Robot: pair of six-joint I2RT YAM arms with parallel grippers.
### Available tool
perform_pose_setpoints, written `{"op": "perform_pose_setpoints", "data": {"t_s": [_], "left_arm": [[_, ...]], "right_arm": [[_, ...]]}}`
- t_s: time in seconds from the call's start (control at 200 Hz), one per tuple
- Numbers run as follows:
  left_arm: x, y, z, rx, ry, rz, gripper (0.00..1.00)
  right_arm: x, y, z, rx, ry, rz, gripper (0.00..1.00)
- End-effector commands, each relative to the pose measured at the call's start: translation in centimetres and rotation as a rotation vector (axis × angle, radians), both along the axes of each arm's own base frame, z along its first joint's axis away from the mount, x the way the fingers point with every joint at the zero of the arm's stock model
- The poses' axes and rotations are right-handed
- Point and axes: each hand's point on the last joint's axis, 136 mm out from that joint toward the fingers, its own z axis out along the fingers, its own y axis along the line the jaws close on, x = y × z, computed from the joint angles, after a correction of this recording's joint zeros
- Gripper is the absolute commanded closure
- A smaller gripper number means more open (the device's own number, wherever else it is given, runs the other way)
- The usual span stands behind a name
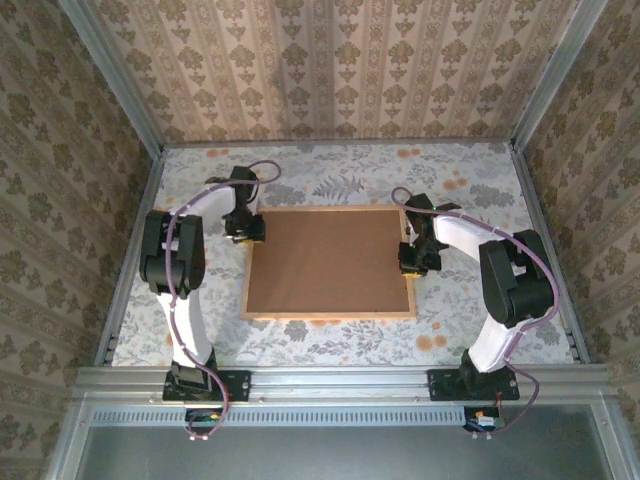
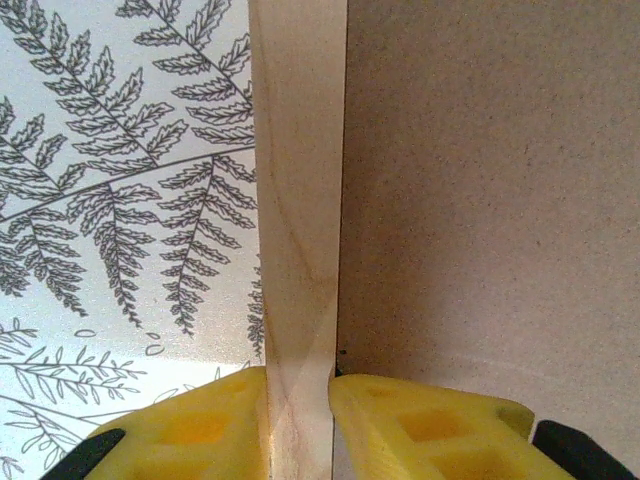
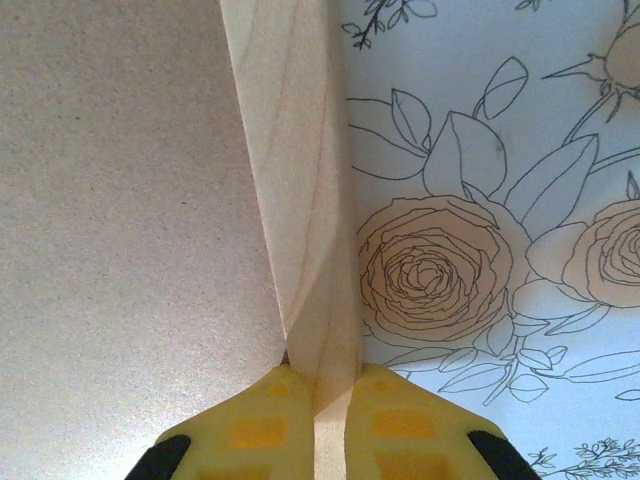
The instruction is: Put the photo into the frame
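Observation:
The frame point(image 1: 330, 262) lies flat in the middle of the table, back up: thin light wood moulding around a brown board. My left gripper point(image 1: 245, 228) is at its far-left corner, yellow fingers point(image 2: 190, 430) shut on the wooden moulding point(image 2: 297, 200). My right gripper point(image 1: 412, 258) is at the frame's right side, its fingers point(image 3: 395, 430) shut on the moulding point(image 3: 300, 200) there. The brown board point(image 2: 480, 180) fills the frame's back. The photo is out of view.
A floral-printed cloth point(image 1: 340, 175) covers the table, with fern and rose drawings beside the frame. Patterned walls enclose the table on three sides. A metal rail point(image 1: 340, 380) runs along the near edge at the arm bases.

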Motion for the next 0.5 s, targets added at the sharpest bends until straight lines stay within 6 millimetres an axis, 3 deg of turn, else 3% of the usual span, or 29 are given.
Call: {"op": "perform_pose_setpoints", "data": {"t_s": [0.0, 0.495], "left_arm": [[-3.0, -3.0, -4.4, -0.045, 0.14, -0.05, 0.67], [-2.4, -4.6, -3.6, -0.187, 0.12, 0.065, 0.63]], "right_arm": [[0.6, 0.3, -1.3, -0.016, -0.001, 0.008, 0.91], [0.8, 0.4, -1.2, -0.012, -0.003, 0.013, 0.91]]}}
